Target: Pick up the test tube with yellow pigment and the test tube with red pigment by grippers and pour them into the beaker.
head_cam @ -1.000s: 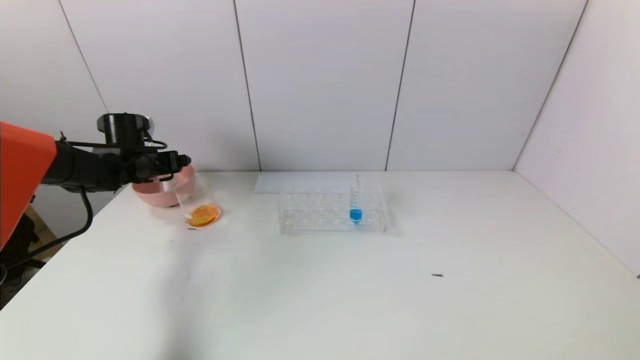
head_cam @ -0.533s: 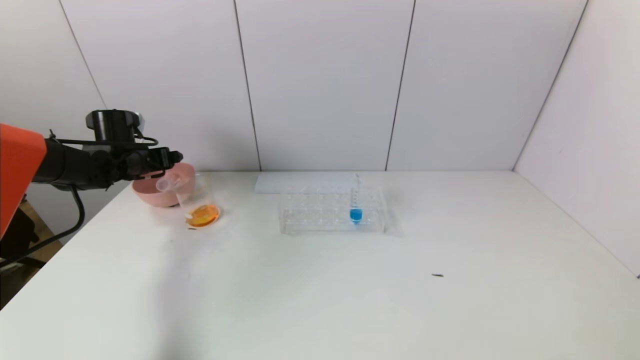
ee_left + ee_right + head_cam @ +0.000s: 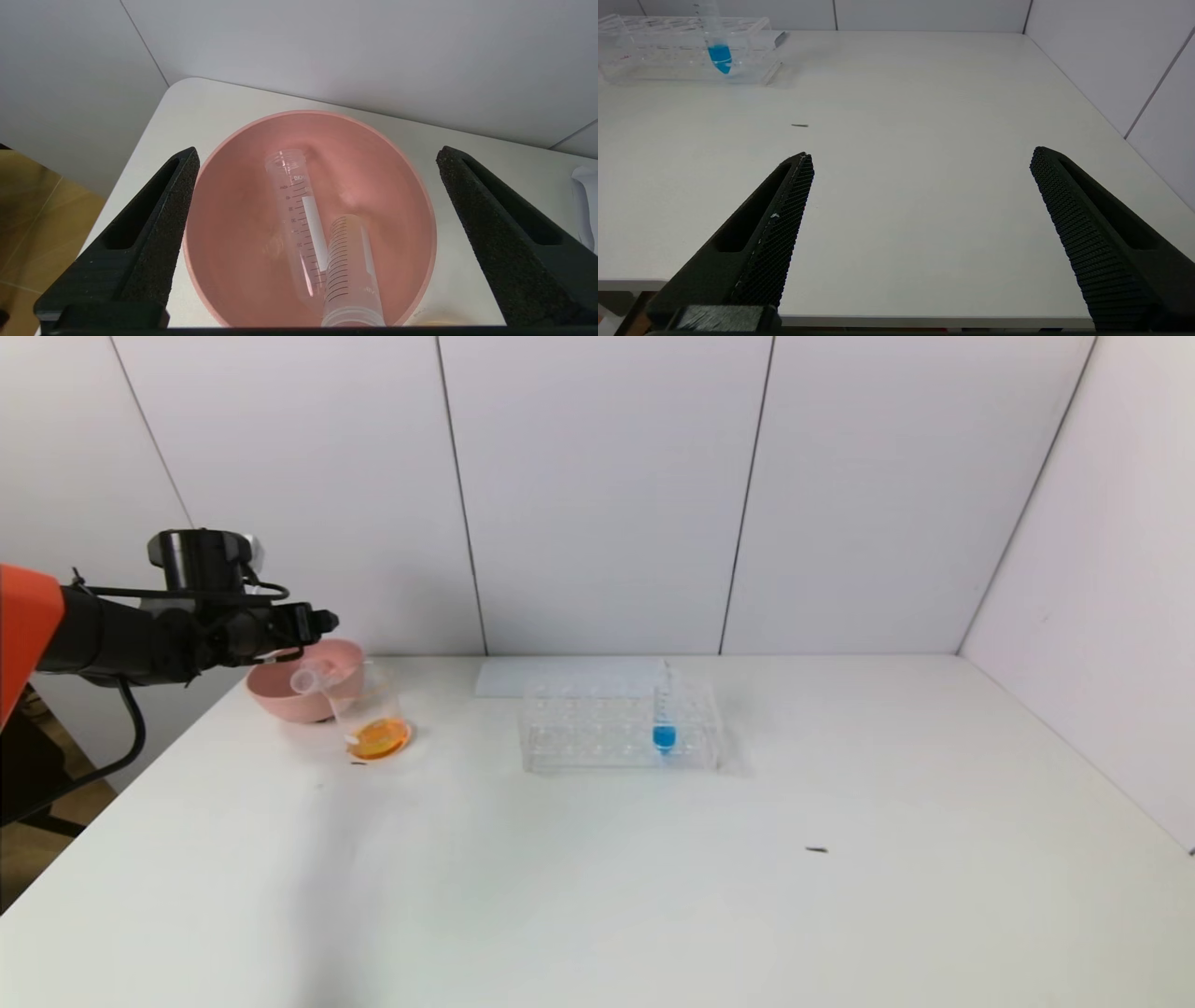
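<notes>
Two clear graduated test tubes lie in the pink bowl (image 3: 314, 112), one (image 3: 299, 219) flat, the other (image 3: 355, 275) leaning with its mouth on the rim. Neither shows coloured liquid, so I cannot tell the test tube with yellow pigment from the test tube with red pigment. The leaning tube (image 3: 311, 680) shows in the head view. The beaker (image 3: 376, 709) beside the bowl holds orange liquid. My left gripper (image 3: 317, 150) hangs open above the bowl (image 3: 280, 705), holding nothing; it (image 3: 322, 621) sits at the table's far left. My right gripper (image 3: 920, 153) is open and empty over the table's near edge.
A clear tube rack (image 3: 597, 733) stands mid-table at the back with a blue-tipped tube (image 3: 664, 721) upright in it; the rack (image 3: 654, 51) also shows in the right wrist view. A small dark speck (image 3: 817, 849) lies on the white table.
My left gripper has drawn back to the left and slightly upward from over the bowl, uncovering the tube that leans in it. Its jaws stay open.
</notes>
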`<control>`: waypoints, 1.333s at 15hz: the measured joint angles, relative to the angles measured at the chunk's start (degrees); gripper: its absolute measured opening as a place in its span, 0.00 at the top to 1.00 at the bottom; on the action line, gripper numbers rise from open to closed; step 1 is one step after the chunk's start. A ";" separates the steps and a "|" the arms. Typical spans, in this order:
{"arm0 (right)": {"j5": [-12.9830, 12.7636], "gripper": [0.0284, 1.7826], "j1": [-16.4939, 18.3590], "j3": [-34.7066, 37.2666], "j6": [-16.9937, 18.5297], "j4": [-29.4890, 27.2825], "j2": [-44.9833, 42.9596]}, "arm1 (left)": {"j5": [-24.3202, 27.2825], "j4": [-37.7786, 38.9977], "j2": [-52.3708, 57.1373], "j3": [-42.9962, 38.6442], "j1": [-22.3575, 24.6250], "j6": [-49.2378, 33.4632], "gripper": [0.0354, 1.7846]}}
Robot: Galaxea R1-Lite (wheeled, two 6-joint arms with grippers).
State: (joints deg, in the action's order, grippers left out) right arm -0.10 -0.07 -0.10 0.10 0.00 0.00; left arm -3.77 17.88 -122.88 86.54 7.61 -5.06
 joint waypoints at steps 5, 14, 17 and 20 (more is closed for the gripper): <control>0.00 0.05 0.00 0.00 -0.02 0.00 0.00 | -0.11 -0.05 5.49 -4.05 -1.38 0.18 0.01; 0.00 0.05 -0.02 0.00 0.00 -0.02 0.00 | -0.24 -0.06 20.98 -15.35 -4.52 3.63 0.01; 0.00 0.05 0.02 0.00 0.00 0.00 0.00 | -0.44 -0.11 27.12 -19.70 -5.61 5.28 0.01; 0.00 0.05 0.00 0.00 0.00 0.00 0.00 | -0.17 -0.50 34.71 -24.66 -5.99 6.95 0.01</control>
State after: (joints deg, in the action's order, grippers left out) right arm -0.10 -0.07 -0.10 0.10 0.00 0.00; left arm -3.94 17.38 -88.17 61.88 1.62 1.89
